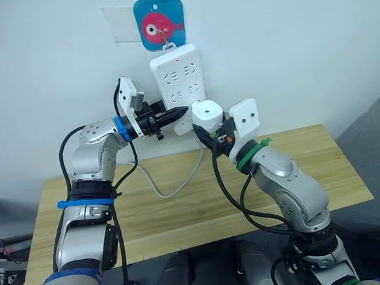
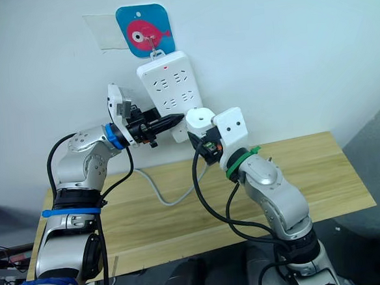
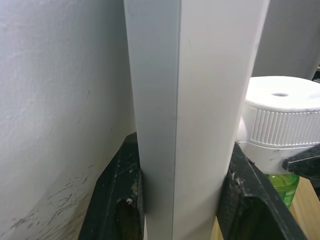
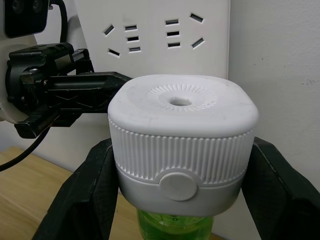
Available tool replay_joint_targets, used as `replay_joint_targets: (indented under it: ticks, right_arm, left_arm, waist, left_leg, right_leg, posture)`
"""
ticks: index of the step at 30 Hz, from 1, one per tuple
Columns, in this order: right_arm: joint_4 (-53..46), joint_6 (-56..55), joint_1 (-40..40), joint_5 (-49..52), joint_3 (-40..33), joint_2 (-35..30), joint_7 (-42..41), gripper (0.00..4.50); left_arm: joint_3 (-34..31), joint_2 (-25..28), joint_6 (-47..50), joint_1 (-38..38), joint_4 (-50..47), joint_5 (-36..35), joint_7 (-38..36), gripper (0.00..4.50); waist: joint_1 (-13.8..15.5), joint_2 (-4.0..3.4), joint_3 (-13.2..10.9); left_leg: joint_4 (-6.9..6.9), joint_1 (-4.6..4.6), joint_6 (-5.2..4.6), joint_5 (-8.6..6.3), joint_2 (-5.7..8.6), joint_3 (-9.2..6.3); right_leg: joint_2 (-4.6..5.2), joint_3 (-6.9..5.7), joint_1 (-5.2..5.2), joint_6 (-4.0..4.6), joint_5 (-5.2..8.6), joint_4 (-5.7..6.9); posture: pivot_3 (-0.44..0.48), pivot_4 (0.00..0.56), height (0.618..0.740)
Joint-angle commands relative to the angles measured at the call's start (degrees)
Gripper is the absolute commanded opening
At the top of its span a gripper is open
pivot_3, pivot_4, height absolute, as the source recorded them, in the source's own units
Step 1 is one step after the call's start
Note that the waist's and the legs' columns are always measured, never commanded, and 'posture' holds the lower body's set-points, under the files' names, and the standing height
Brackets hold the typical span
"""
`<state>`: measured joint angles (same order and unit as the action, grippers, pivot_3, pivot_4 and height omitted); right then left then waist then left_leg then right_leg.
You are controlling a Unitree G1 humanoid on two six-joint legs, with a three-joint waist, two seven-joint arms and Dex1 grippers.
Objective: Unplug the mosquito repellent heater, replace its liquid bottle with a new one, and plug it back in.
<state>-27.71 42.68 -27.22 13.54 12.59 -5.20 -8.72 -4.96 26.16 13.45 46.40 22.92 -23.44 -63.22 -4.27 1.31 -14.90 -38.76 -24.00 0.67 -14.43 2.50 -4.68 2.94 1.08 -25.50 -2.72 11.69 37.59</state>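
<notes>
Heater held at strip, plug-in step in hand.
The small white rounded plastic mosquito repellent heater [image 4: 182, 150], a green liquid bottle [image 4: 172, 226] fitted beneath, is clamped by the right gripper [image 4: 182, 200] just at 5 o'clock of the long white multi-socket power strip [image 1: 178, 84] hung on the wall; the strip's edge is pinched by the left gripper [image 3: 182, 205]. Re-plugging is judged next: prongs must be aligned to a socket. The bottle is revealed by wrist views; the wooden table [image 1: 322, 166] by head views.

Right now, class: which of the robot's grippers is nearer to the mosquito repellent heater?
Right. The right gripper grips the mosquito repellent heater between its fingers; the left gripper clamps the power strip edge beside it.
</notes>
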Motion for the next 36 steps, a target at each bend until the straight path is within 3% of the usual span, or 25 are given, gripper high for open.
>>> replay_joint_targets:
  ticks: [1, 17, 27, 29, 32, 36]
  right_arm:
    - [-3.5, -1.8, -0.1, -0.3, -0.9, 0.1, -0.1, 3.01]
    - [5.1, -3.3, -4.8, -3.4, -1.1, 5.1, 2.8, 3.01]
    - [4.0, -3.0, -4.4, -3.2, -0.7, 3.9, 1.3, 3.01]
    - [2.0, -2.4, -3.4, -2.6, -0.2, 2.8, 0.1, 3.73]
    - [-1.5, -1.2, -1.8, -2.0, 0.5, 0.8, -1.4, 4.47]
    - [-7.5, 2.0, 1.6, -0.4, -0.2, -2.4, -3.1, 4.47]
  left_arm:
    - [0.2, 0.3, 0.0, 0.4, -2.6, -1.1, -1.8, 1.33]
    - [0.4, -0.4, 1.5, 0.2, -3.5, -1.8, -2.6, 1.33]
    - [-0.2, -0.3, -0.9, -0.2, -2.7, -0.3, -1.9, 1.33]
    - [-0.3, -0.4, -1.6, 0.0, -2.3, 0.0, -1.6, 1.33]
    - [-0.1, -0.2, -2.2, 0.2, -1.6, 0.5, -1.6, 1.33]
    - [0.5, 0.2, -3.3, 0.0, -1.0, 1.0, -2.1, 1.33]
  waist:
    - [0.0, 0.0, 0.0]
    - [-0.5, 0.0, 0.0]
    - [-0.5, 0.0, 0.0]
    - [-0.5, 0.0, 0.0]
    - [-0.3, 0.0, 0.0]
    - [-0.3, 0.0, 0.0]
  left_leg:
    - [0.0, 0.0, 0.0, 0.0, 0.0, 0.0]
    - [-0.01, 0.03, 0.01, 0.0, -0.01, 0.04]
    - [-0.02, 0.06, 0.02, 0.01, -0.02, 0.04]
    - [-0.02, 0.05, 0.02, 0.01, -0.02, 0.04]
    - [0.02, -0.01, 0.02, 0.0, -0.01, -0.01]
    - [0.04, -0.04, 0.01, -0.01, 0.02, 0.01]
  right_leg:
    - [0.0, 0.0, 0.0, 0.0, 0.0, 0.0]
    - [-0.01, 0.04, -0.03, 0.0, 0.0, 0.1]
    - [-0.01, 0.06, -0.04, 0.0, 0.0, 0.18]
    - [-0.01, 0.05, -0.05, 0.0, 0.0, 0.17]
    - [0.0, -0.03, -0.04, 0.0, 0.0, 0.02]
    - [0.05, -0.04, -0.02, 0.0, 0.0, -0.1]
  posture:
    - [-0.106, 0.227, 0.74]
    - [-0.113, 0.23, 0.74]
    - [-0.107, 0.232, 0.74]
    - [-0.108, 0.234, 0.74]
    - [-0.109, 0.234, 0.74]
    - [-0.117, 0.232, 0.74]
